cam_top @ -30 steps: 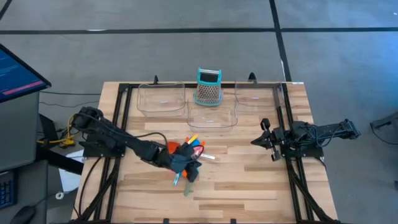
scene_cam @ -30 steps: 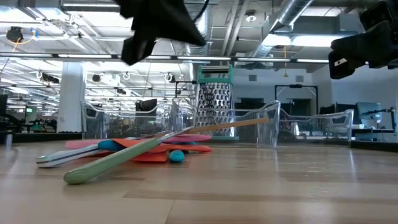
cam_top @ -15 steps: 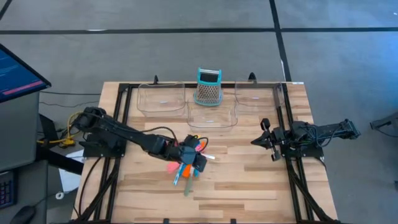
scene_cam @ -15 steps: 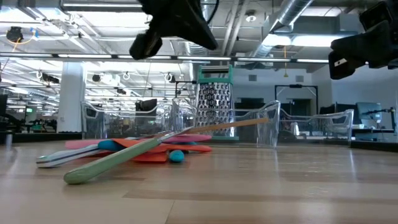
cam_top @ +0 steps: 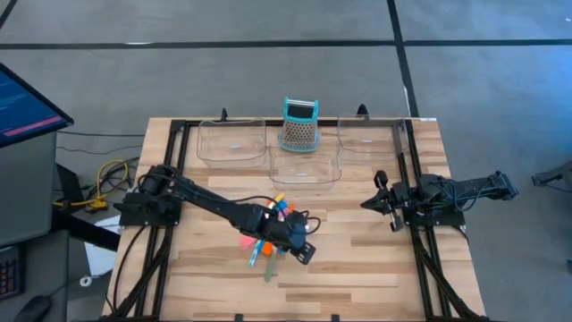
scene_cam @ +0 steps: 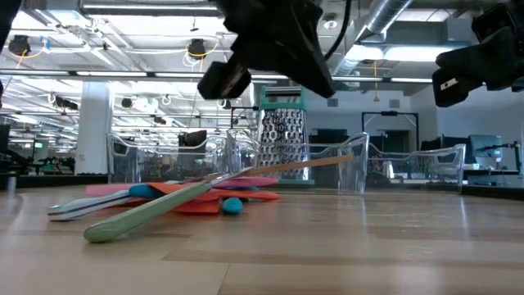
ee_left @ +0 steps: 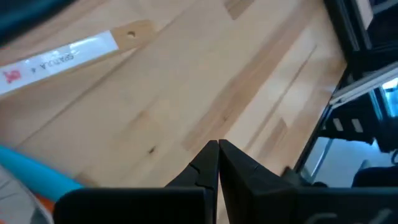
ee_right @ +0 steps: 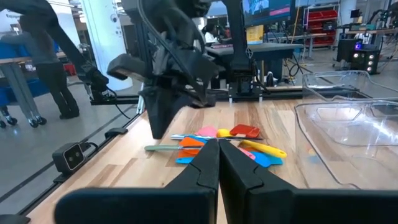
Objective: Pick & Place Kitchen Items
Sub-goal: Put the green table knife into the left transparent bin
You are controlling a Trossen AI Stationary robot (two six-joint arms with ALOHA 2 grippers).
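Note:
The utensils [cam_top: 268, 229] lie in a loose pile at the table's middle: orange, red, pink, blue and yellow pieces, and a green-ended one and another with a wooden handle [scene_cam: 164, 209] resting across the others. The pile also shows in the right wrist view [ee_right: 227, 144]. My left gripper [cam_top: 304, 251] is shut and empty. It hangs above the table just right of and nearer than the pile, well clear of it in the low view [scene_cam: 319, 82]. The left wrist view shows a labelled wooden handle [ee_left: 68, 55] to the upper left of its shut fingertips [ee_left: 217, 147]. My right gripper [cam_top: 368, 204] waits shut at the right [ee_right: 217, 146].
Three clear plastic trays [cam_top: 232, 143] [cam_top: 304, 166] [cam_top: 371, 136] stand along the far side, with a teal-topped metal grater [cam_top: 300, 125] between them. Black frame rails [cam_top: 170, 179] run along the table's left and right sides. A person [ee_right: 37, 56] stands beyond the table's near side.
My left gripper has gone toward the table's right edge and a little toward the near edge, passing over the utensil pile while staying well above it. It has stayed shut. The utensils lie as before.

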